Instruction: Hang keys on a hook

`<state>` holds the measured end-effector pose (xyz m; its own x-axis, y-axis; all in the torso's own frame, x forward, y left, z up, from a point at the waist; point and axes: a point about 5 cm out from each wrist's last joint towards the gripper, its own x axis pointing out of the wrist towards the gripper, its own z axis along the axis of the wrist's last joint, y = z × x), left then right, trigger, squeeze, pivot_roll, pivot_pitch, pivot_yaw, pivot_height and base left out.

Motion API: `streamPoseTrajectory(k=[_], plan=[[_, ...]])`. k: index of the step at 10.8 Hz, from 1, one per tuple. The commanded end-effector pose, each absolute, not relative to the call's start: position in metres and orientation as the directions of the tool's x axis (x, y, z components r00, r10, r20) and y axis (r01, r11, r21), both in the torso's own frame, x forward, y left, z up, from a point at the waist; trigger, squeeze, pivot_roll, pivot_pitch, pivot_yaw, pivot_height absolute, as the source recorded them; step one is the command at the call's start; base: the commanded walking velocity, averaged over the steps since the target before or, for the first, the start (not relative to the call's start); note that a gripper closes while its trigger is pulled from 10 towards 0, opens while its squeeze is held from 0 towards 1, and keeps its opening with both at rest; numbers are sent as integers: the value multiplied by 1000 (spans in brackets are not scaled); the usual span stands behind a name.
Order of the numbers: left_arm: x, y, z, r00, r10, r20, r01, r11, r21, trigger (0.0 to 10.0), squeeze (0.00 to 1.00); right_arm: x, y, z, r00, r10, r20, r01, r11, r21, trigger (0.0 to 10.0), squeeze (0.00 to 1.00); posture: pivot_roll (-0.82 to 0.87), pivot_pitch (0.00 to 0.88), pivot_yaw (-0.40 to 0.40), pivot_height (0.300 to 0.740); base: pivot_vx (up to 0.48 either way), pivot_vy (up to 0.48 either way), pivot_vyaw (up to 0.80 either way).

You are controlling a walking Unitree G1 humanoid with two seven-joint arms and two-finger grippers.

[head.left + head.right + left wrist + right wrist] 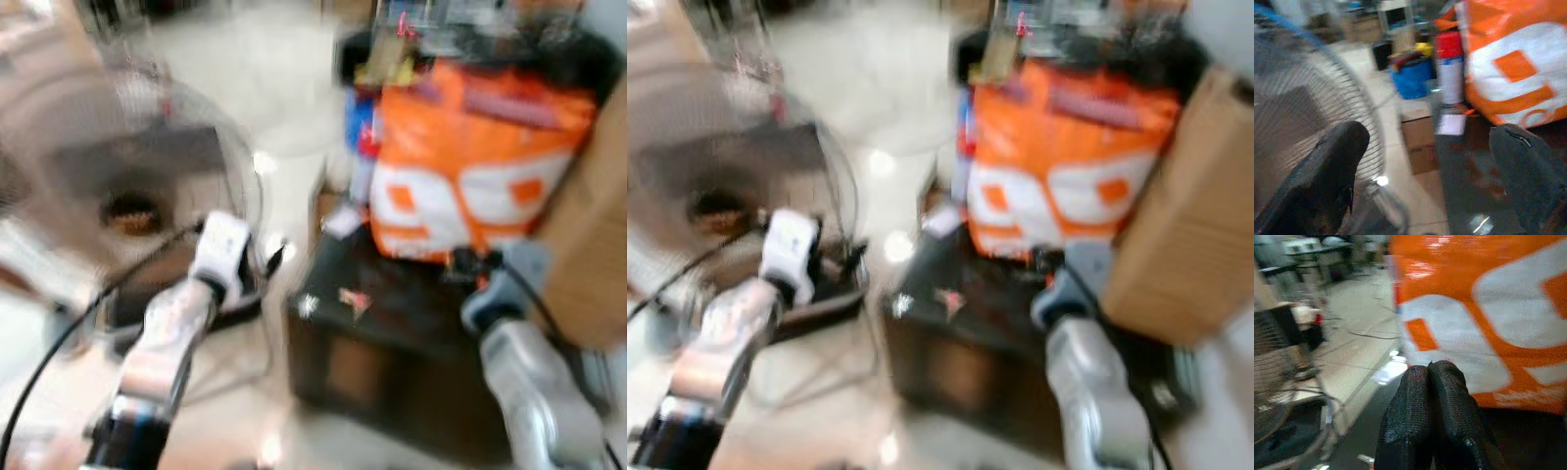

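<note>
Keys (pixel 353 300) seem to lie on the dark worktop (pixel 411 323); left gripper (pixel 1430 161) released, right gripper (pixel 1432 401) clenched empty.

A big orange bag (pixel 475 157) has white blocks and shapes on it. It sits on a dark, nearly black table (pixel 392 343). Beside the bag stands a can (pixel 1451 66) with a red top and white body, next to a blue tub (pixel 1411 77). The fan (pixel 1312 122) has a grey wire cage. The box (pixel 1190 225) beside the bag is plain brown.
</note>
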<state>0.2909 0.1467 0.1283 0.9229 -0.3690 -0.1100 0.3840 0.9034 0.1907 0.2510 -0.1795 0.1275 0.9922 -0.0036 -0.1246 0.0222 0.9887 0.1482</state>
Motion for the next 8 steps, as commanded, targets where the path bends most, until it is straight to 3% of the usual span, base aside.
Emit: streamPoseTrajectory(k=[1, 5, 7, 8], plan=[[290, 147, 125, 919, -372, -129, 392, 899, 195, 10000, 0, 249, -181, 126, 992, -11, -128, 30, 989, 146, 10000, 0, -37, 0, 22, 740, 0, 0, 0], [292, 146, 126, 916, -382, -125, 400, 894, 201, 10000, 0, 249, -180, 122, 988, -6, -152, 26, 991, 132, 10000, 0, -34, 0, 25, 740, 0, 0, 0], [292, 145, 127, 913, -389, -124, 407, 891, 203, 10000, 0, 249, -181, 123, 989, -17, -145, 38, 989, 145, 10000, 0, -34, 0, 30, 740, 0, 0, -800], [293, 144, 127, 912, -391, -125, 409, 890, 203, 10000, 0, 248, -181, 122, 989, -18, -147, 40, 989, 145, 10000, 0, -34, 0, 34, 740, 0, 0, 0]])
